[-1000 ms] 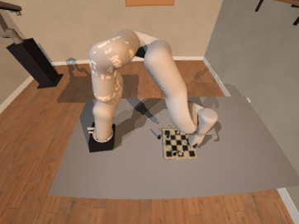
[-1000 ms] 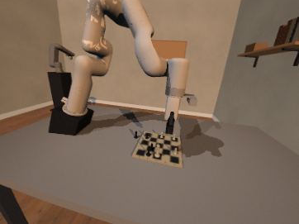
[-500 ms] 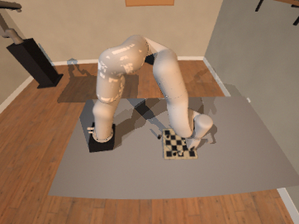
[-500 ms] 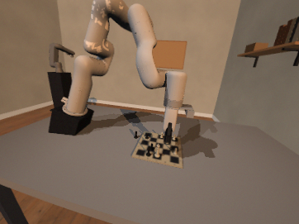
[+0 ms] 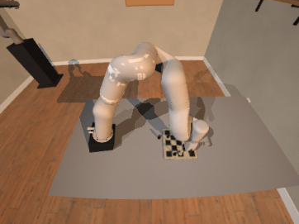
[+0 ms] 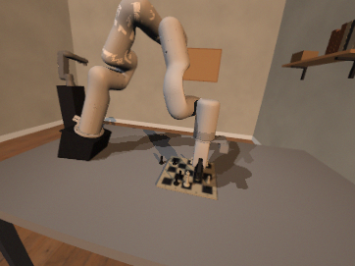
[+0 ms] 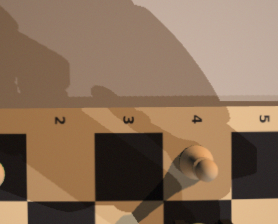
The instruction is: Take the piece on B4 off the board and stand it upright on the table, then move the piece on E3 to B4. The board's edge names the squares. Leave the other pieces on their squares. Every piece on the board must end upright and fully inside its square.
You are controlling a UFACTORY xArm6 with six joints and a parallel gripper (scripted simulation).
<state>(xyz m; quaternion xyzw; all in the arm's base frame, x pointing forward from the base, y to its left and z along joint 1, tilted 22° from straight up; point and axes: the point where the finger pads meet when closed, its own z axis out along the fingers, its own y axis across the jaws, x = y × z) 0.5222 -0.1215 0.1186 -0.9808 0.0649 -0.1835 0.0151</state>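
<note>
The gripper (image 6: 198,164) is clenched on a small pale piece (image 6: 198,175), long axis vertical, low over the chessboard (image 6: 169,183) that lies mid-bench. Judging from the wrist view, the claw hangs about over B4, one square inboard of the pale pawn (image 7: 199,163) on A4, so the descent should be straight down, clear of that neighbour. A small dark piece (image 6: 161,159) stands upright on the bench, just off the board's corner nearest the arm's base.
</note>
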